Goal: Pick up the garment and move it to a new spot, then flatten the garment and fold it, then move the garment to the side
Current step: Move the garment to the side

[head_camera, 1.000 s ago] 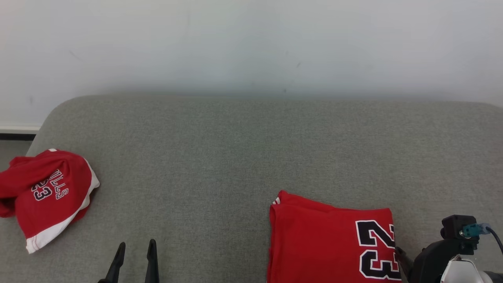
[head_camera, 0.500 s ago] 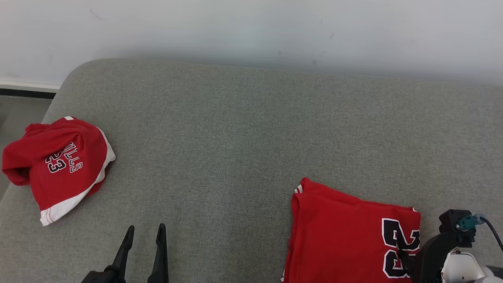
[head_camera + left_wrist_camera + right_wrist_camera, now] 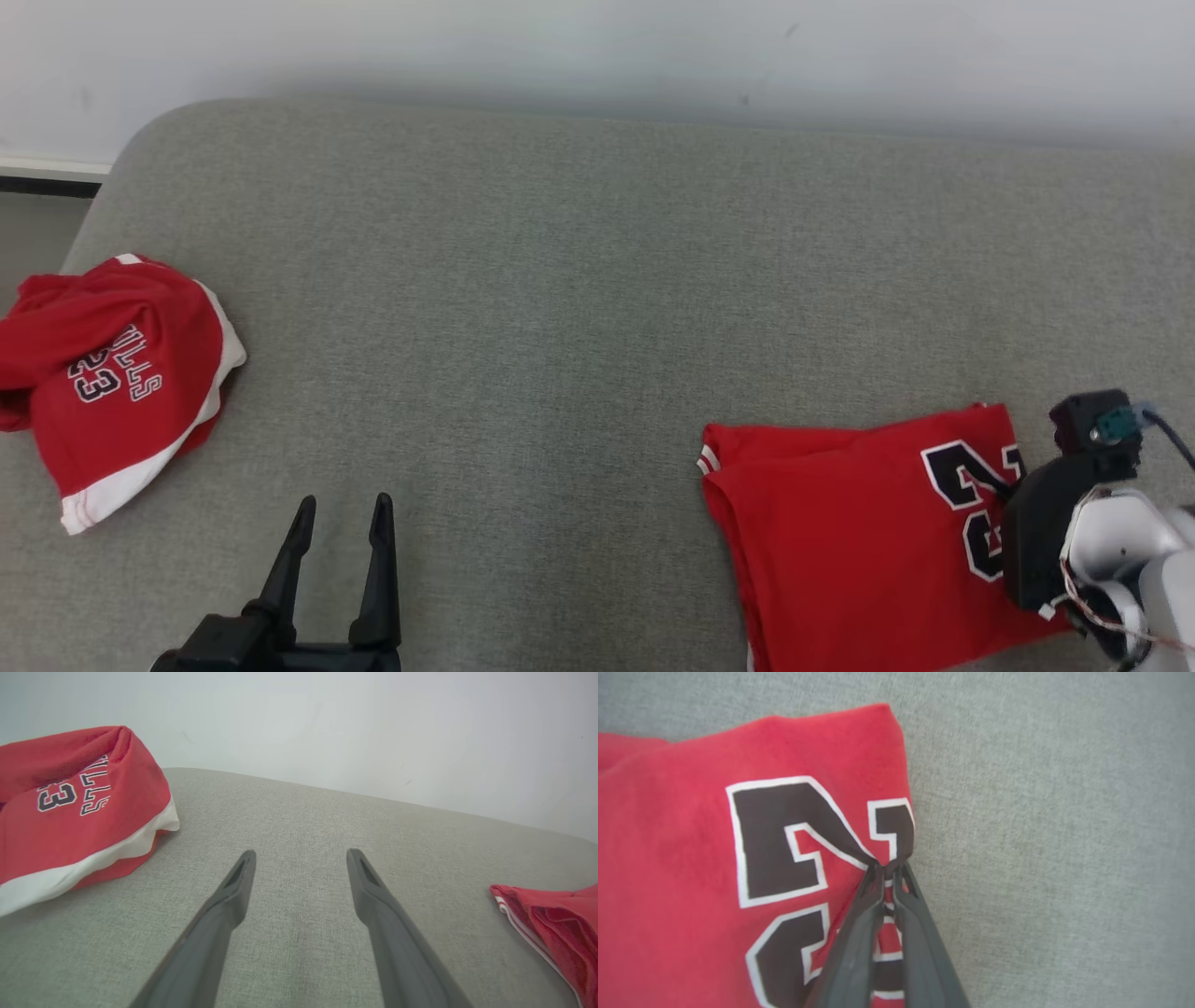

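The garment is a folded red jersey with a black-and-white "23", lying on the grey cushion at the lower right. My right gripper is shut on its right edge. In the right wrist view the fingertips pinch the printed cloth of the garment into a small peak at the gripper. My left gripper stands open over bare cushion at the lower left, its jaws apart with nothing between them. The left wrist view shows the same open gripper and the garment's striped corner to its right.
A second red garment, crumpled, with a white hem and "BULLS 23" print, lies at the cushion's left edge. The grey cushion ends at a pale wall behind and drops to the floor on the left.
My right gripper has shut on the folded garment's right edge, and that edge has swung away from me, turning the garment. The head camera has shifted. The left gripper stays open.
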{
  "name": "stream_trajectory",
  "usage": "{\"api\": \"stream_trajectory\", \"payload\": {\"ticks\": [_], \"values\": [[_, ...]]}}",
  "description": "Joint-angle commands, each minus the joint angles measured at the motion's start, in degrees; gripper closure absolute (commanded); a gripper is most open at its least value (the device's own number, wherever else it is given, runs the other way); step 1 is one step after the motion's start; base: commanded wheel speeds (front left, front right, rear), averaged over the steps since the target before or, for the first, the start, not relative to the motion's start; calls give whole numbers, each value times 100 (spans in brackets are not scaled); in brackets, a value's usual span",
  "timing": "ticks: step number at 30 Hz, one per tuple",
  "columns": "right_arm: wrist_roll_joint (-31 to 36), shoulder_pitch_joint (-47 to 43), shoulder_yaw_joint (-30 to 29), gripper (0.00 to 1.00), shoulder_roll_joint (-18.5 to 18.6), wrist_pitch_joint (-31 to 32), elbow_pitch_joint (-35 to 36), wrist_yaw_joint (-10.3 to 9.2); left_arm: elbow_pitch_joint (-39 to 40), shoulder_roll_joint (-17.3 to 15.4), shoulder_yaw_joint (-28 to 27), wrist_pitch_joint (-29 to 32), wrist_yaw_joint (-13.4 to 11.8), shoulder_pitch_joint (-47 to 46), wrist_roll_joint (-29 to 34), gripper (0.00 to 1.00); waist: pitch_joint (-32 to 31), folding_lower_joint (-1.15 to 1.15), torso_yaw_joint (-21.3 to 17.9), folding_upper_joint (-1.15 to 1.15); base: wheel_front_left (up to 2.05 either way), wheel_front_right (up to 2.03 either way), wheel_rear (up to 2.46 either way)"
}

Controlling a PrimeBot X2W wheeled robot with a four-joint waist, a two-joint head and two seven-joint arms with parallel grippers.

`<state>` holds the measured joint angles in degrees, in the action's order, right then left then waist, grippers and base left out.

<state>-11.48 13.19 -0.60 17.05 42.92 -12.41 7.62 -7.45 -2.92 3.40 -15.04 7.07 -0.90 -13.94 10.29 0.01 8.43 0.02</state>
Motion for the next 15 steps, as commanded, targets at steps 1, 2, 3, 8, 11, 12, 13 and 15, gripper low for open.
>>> {"api": "stream_trajectory", "payload": {"ticks": [1,2,3,8,11,12,13,15], "values": [[49,228,40,100,172,33,-2,-22,70,7,25,-15,-12,-111,49,0,173,-1,-237,-2,0,0,0],[56,373,91,100,238,44,9,-22,98,7,27,-16,-22,-141,51,0,227,-1,-327,-2,0,0,0],[46,532,148,100,305,73,14,-22,137,7,22,-15,-30,-183,62,0,292,-1,-431,-2,0,0,0],[53,1183,254,100,587,75,-63,-21,283,6,74,-15,-13,-415,160,0,626,-1,-931,-2,0,0,0],[65,1660,260,100,622,18,-184,-21,388,5,17,-15,1,-558,293,0,904,-1,-1300,-2,0,0,0],[111,1804,224,100,636,-34,-260,-21,416,4,31,-15,9,-634,355,0,994,-1,-1399,-2,0,0,0],[132,1941,188,100,624,-88,-342,-21,445,4,30,-16,16,-719,388,0,1077,-1,-1496,-2,0,0,0],[181,2201,103,100,564,-199,-509,-21,521,-4,48,-15,30,-825,516,0,1224,-1,-1681,-2,0,0,0]]}}
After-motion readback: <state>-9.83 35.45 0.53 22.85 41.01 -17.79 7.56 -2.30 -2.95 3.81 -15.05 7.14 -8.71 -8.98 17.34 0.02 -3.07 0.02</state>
